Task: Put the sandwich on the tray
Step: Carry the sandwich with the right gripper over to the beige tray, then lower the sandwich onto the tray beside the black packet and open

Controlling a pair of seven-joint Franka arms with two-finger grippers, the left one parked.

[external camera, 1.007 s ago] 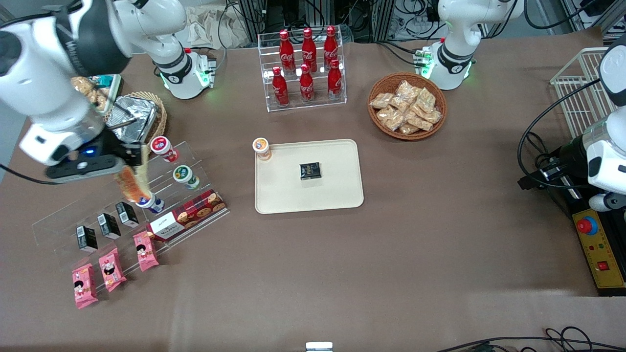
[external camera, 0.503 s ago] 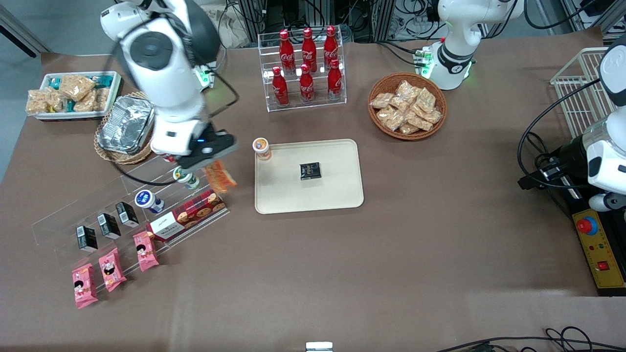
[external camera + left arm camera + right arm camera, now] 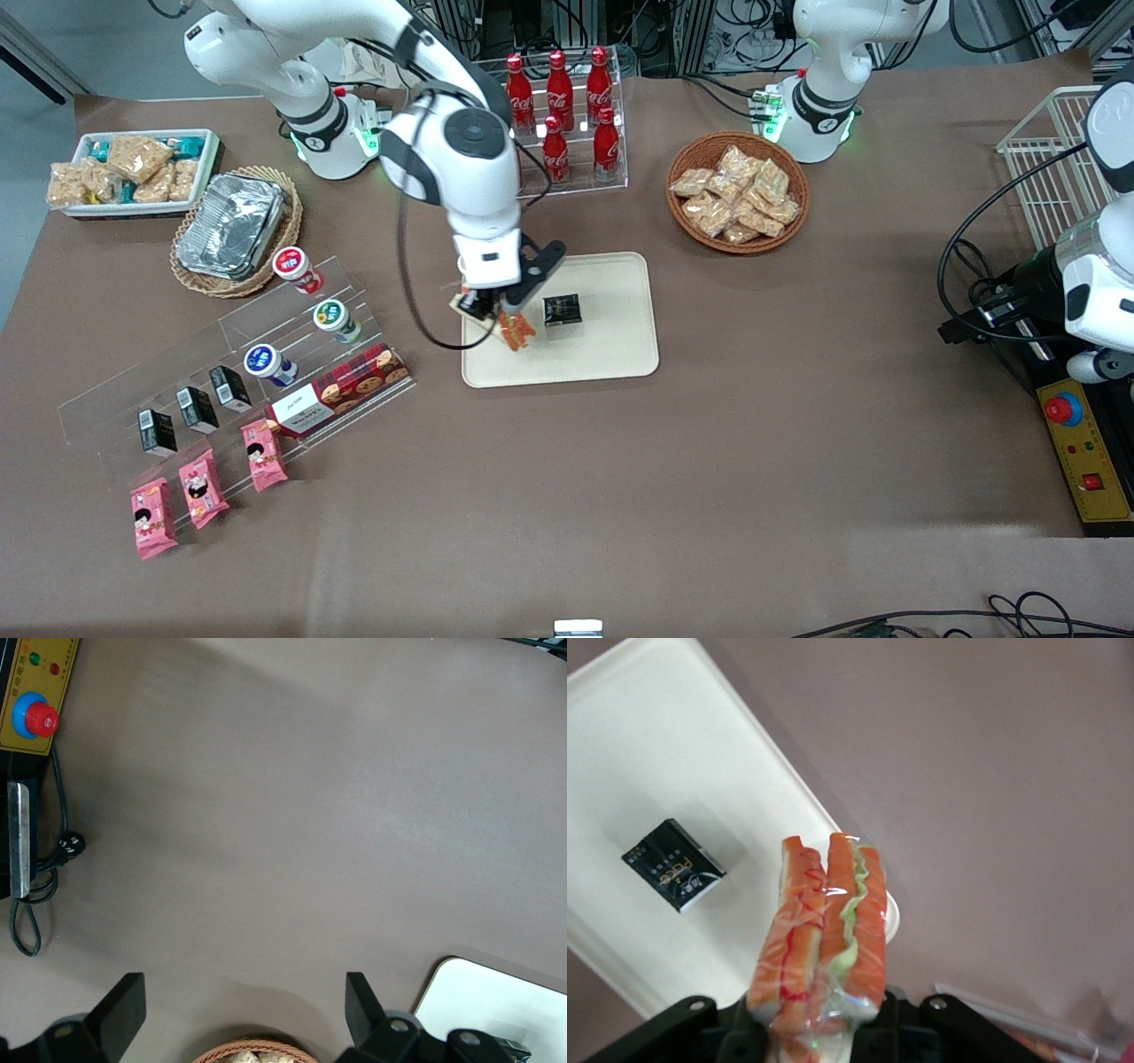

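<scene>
My right gripper (image 3: 503, 317) is shut on the sandwich (image 3: 514, 330), a plastic-wrapped wedge with orange-red and green filling. It hangs above the cream-beige tray (image 3: 611, 354), over the tray's side toward the working arm's end of the table. In the right wrist view the sandwich (image 3: 824, 930) sticks out between my fingers, over the tray (image 3: 647, 753) near its rounded corner. A small black packet (image 3: 562, 309) lies on the tray beside the sandwich; it also shows in the right wrist view (image 3: 671, 864).
A clear stepped rack (image 3: 257, 372) of cups, a biscuit box and packets stands toward the working arm's end. A foil container (image 3: 232, 223) in a wicker basket and a white snack tray (image 3: 133, 168) lie farther from the camera. A cola rack (image 3: 567, 115) and snack basket (image 3: 737, 190) stand farther than the tray.
My right arm has swung with the sandwich from above the clear rack, across the table, to above the tray. The orange-lidded cup at the tray's corner is now hidden by the arm.
</scene>
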